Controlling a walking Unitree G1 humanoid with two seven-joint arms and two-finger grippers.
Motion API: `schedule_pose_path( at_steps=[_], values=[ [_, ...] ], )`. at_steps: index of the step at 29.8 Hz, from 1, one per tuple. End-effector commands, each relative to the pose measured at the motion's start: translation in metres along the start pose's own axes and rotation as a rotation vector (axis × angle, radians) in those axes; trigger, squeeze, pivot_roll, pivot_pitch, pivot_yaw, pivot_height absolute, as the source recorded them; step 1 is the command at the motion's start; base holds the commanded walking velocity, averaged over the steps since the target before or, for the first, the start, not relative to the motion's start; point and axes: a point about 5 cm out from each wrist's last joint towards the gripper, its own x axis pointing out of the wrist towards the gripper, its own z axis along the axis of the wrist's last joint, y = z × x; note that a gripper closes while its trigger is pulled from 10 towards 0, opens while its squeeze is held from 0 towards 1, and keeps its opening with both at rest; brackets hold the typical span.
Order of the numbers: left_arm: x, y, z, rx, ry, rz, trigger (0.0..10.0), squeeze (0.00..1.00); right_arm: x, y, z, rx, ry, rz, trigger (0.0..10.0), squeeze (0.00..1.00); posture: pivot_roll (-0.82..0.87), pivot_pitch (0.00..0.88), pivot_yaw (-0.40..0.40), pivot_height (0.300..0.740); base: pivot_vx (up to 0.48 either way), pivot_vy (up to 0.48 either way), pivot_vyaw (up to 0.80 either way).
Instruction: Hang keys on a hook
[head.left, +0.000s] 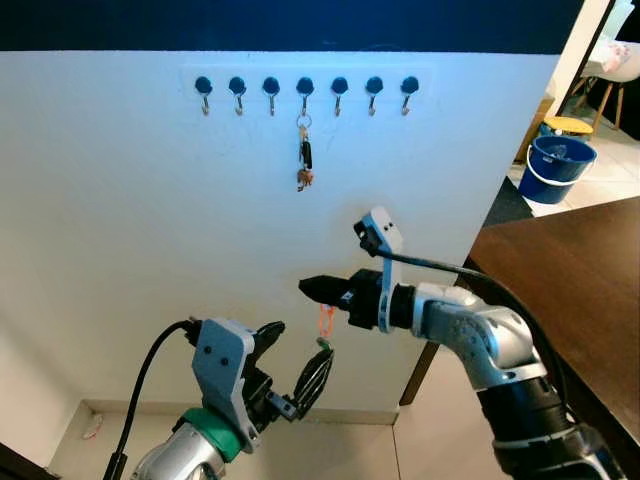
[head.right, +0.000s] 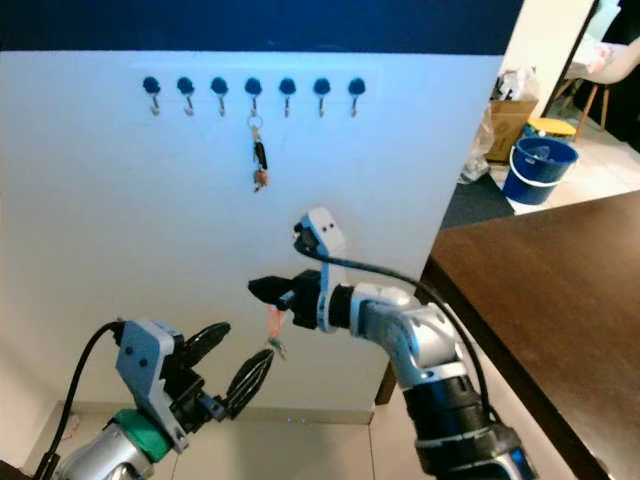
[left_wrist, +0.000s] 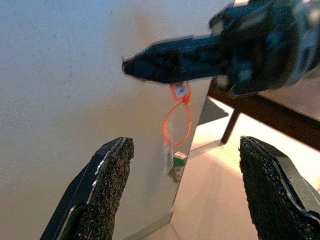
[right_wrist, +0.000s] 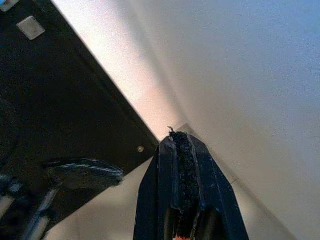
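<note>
Holding the keys (head.left: 325, 330) is the job of my right gripper (head.left: 308, 288), and its two black fingers are pinched tight together on the top of the orange loop (left_wrist: 176, 120). The loop hangs down under the fingertips, and a small key dangles at the bottom of it. All of this floats in front of the white wall (head.left: 120, 220), well below the row of hooks (head.left: 305, 88).

My left gripper (head.left: 290, 370) sits lower down, just under the dangling key. Its fingers are spread wide with nothing between them. In the left wrist view I see its two rough pads (left_wrist: 107, 192) on each side, and the orange loop hangs beyond them.

Up on the wall are seven little hooks with blue tops. Another bunch of keys (head.left: 304, 155) already hangs from the middle one. The other six look free.

I think I am at the handing-over step. The keys are picked up but not hung yet. Next I need to bring my two grippers together, so the left one can take hold of the hanging keys. Then I must slide the orange loop over the tip of a free hook and let go. The loop is thin and floppy, so I should go slowly.
</note>
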Motion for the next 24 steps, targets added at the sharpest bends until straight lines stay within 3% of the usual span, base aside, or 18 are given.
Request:
schedule_pose_path(
  at_steps=[1,2,5,10,13,17,24],
  values=[
    [-0.001,0.004,-0.006,0.003,0.031,0.028,10.0,0.31,0.001,0.003,0.001,0.007,0.010,0.033,10.0,0.00,-0.15,0.099,0.117,0.740,0.000,0.000,0.00],
    [-0.001,0.008,-0.011,0.005,0.072,0.064,10.0,0.00,0.002,0.004,0.003,0.010,0.013,0.042,10.0,0.00,-0.15,0.099,0.117,0.740,0.000,0.000,0.00],
    [0.000,0.010,-0.017,-0.045,0.116,0.092,10.0,0.00,0.005,0.009,0.009,0.016,0.011,0.069,10.0,0.00,-0.15,0.100,0.121,0.740,0.000,0.000,0.00],
    [0.002,0.000,-0.010,-0.196,0.049,0.038,10.0,0.00,0.007,0.018,0.013,0.021,0.003,0.128,10.0,0.00,-0.14,0.105,0.124,0.740,0.000,0.000,0.00],
    [0.003,-0.002,-0.010,-0.230,0.049,0.025,10.0,0.00,0.007,0.019,0.014,0.022,0.007,0.130,10.0,0.00,-0.14,0.109,0.124,0.740,0.000,0.000,0.00],
    [0.004,-0.010,-0.007,-0.226,0.037,-0.025,10.0,0.00,0.007,0.020,0.018,0.026,0.008,0.142,10.0,0.00,-0.14,0.123,0.122,0.740,0.000,0.000,0.00],
    [0.005,-0.009,-0.004,-0.202,0.043,-0.030,10.0,0.00,0.007,0.021,0.017,0.027,0.025,0.143,10.0,0.00,-0.14,0.140,0.120,0.740,0.000,0.000,0.00]
  ],
)
